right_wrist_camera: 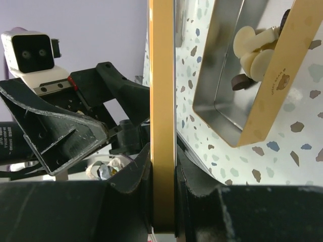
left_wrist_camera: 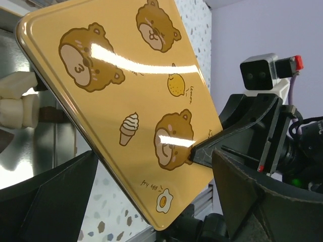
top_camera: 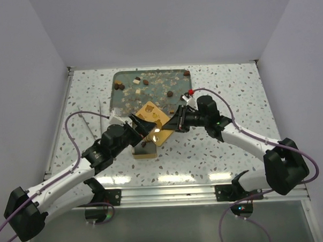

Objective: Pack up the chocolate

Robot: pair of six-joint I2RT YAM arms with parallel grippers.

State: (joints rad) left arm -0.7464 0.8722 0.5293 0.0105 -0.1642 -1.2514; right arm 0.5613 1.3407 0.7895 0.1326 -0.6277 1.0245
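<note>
Gold tin lid (top_camera: pixel 153 120) hangs tilted on edge over the middle of the speckled surface (top_camera: pixel 229 86), just on the near side of the dark tray (top_camera: pixel 115 101). The right end effector (top_camera: pixel 178 122) is closed narrow on the lid's right rim. Its wrist view shows the metal edge-on, pinched flat between both pads. The left end effector (top_camera: pixel 140 123) stands wide, its fingers spread either side of the lid's lower corner and apparently not touching it. I judge it is there to steady or take over the lid, and is not yet carrying it. Held up and aside like this, the lid leaves the mouth of the gold tin base (right_wrist_camera: pixel 252 126) uncovered. That base lies on the surface just below the lid, under the left arm.

The chocolate sits in two places. Cream-white discs (right_wrist_camera: pixel 252 48) and a dark brown piece (right_wrist_camera: pixel 241 80) lie inside the tin base. Loose pieces, several of them dark (top_camera: pixel 170 93), are scattered on the tray among pale crumbs (top_camera: pixel 149 89), so the packing looks only partly done.

The lid is printed with cartoon bears and a soft-serve cone. There is also a lemon captioned "Lemon" and a fried egg captioned "fry egg". Fine print on the tin base's wall is too small to read.
</note>
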